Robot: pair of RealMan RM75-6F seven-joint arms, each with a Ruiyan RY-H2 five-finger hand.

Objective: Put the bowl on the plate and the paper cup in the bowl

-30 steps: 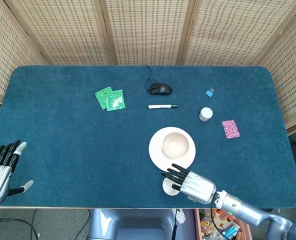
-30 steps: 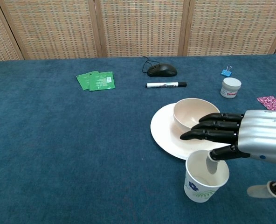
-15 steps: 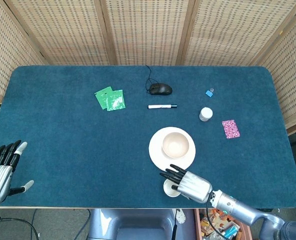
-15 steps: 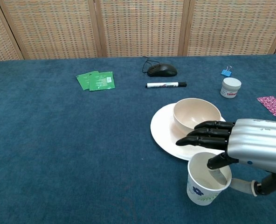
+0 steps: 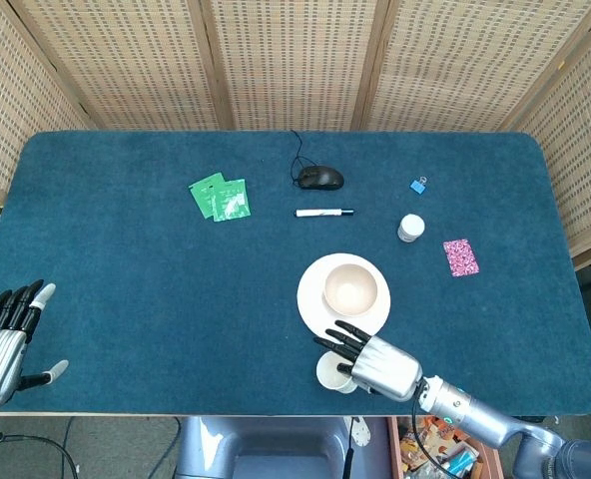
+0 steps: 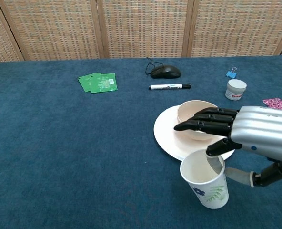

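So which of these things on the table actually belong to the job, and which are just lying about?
Belonging to the job: plate, bowl on it, paper cup, right robot hand holding the cup.

Lying about: green packets, mouse, marker, blue clip, small white jar, pink card. Left robot hand idle.

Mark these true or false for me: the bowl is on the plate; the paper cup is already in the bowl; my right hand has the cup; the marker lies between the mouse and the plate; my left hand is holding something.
1. The bowl sits on the plate: true.
2. The paper cup is in the bowl: false. It is in front of the plate, outside the bowl.
3. The right hand holds the cup: true, with one digit inside the rim.
4. The marker lies between the mouse and the plate: true.
5. The left hand holds something: false. It is open, at the table's near left edge.
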